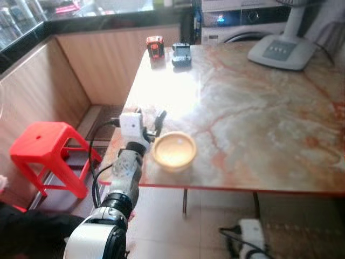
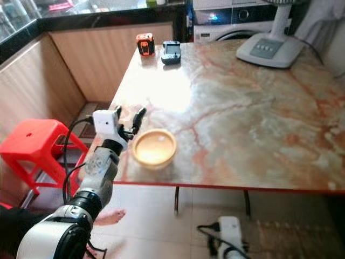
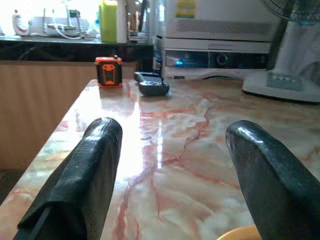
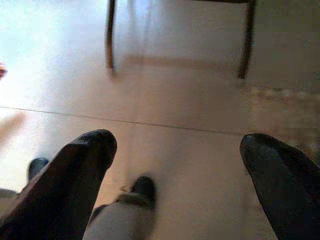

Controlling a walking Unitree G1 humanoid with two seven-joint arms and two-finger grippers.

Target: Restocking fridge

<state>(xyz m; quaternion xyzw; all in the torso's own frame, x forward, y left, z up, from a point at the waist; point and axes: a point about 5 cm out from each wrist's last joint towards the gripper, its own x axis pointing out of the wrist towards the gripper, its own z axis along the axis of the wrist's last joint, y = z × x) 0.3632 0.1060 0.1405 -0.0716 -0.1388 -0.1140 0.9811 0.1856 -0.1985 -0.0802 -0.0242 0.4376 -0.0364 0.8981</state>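
Bowl sits just beside left pincer — apart.

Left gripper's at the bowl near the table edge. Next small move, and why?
Probably ease the left gripper toward the robot's right and down, so its open fingers straddle the near rim of the yellow bowl. It hovers just left of the bowl, not touching it, and the bowl sits close to the table edge.
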